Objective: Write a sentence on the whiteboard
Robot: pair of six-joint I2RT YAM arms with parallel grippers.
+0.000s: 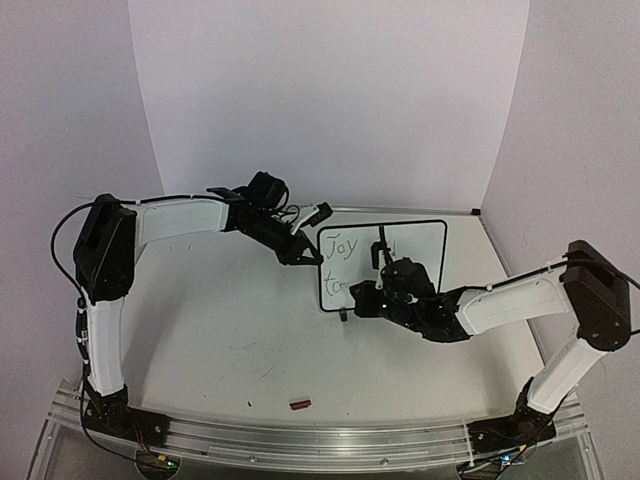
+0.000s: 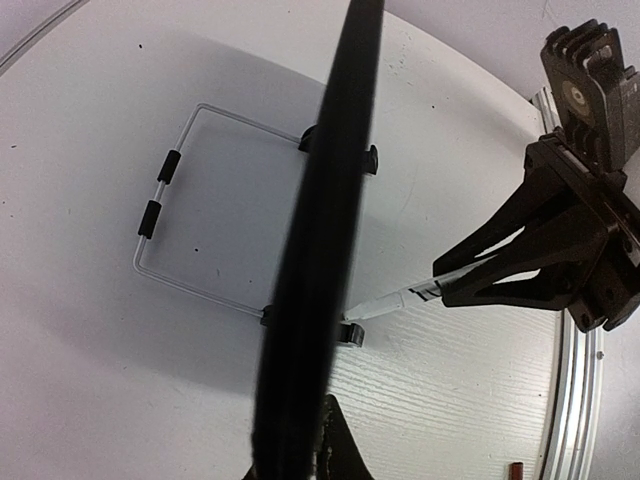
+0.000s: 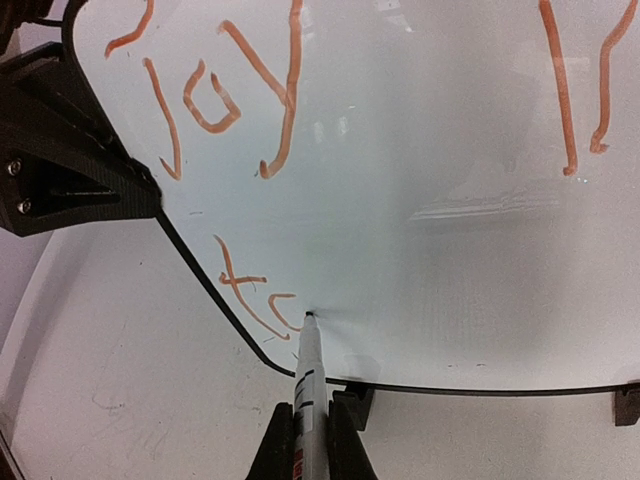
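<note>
The whiteboard (image 1: 400,250) stands propped at the back of the table, on small black feet (image 3: 352,400) and a wire stand (image 2: 190,200). The sentence (image 3: 215,100) reads "Joy" and "in" on the top line, with "to" begun below it (image 3: 255,295). My left gripper (image 1: 312,255) is shut on the board's left edge, which shows edge-on as a dark bar (image 2: 320,240). My right gripper (image 3: 308,420) is shut on a white marker (image 3: 308,375) whose tip touches the board beside the "o". It also shows in the top view (image 1: 362,298).
A small red piece (image 1: 299,404) lies on the table near the front rail (image 1: 320,440), also in the left wrist view (image 2: 515,470). Purple walls enclose the back and sides. The right arm (image 1: 500,305) reaches in from the right.
</note>
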